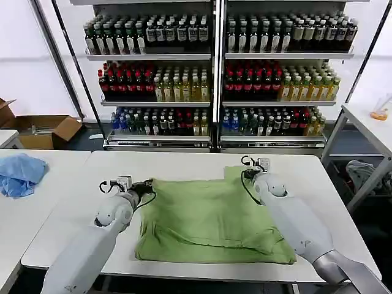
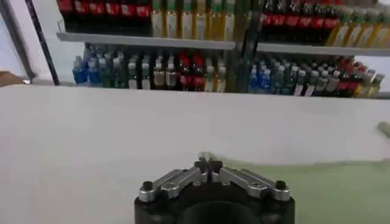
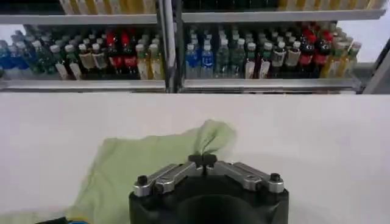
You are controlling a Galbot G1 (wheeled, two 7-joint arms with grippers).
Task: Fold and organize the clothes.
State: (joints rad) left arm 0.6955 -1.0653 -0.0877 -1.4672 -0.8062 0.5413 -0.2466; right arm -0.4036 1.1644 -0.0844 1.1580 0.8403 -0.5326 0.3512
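The light green polo shirt [image 1: 208, 217] lies spread on the white counter [image 1: 184, 162], already doubled into a rough rectangle with its printed side hidden, and both arms are at its far edge. The left gripper [image 1: 149, 184] sits at the shirt's far left corner; in the left wrist view its jaws are closed together with a small nub of pale green cloth [image 2: 204, 157] pinched between the tips, the rest of the shirt trailing away behind and to one side of the jaws. The right gripper [image 1: 246, 173] is at the far right corner, where a flap of cloth stands up; in the right wrist view its jaws are likewise drawn together on that raised fold [image 3: 210, 139], which pokes up just ahead of the tips, with the bulk of the shirt spreading behind and beside them. So the step in hand looks like pulling the far edge straight: both far corners are caught and the cloth has barely left the counter. The next move would call for drawing the far edge taut and laying it down before letting go, keeping the two grippers level so the edge stays straight and neither thin pinch slips. A light blue cloth bundle [image 1: 20, 173] lies on the neighbouring counter, well apart from the left jaws.
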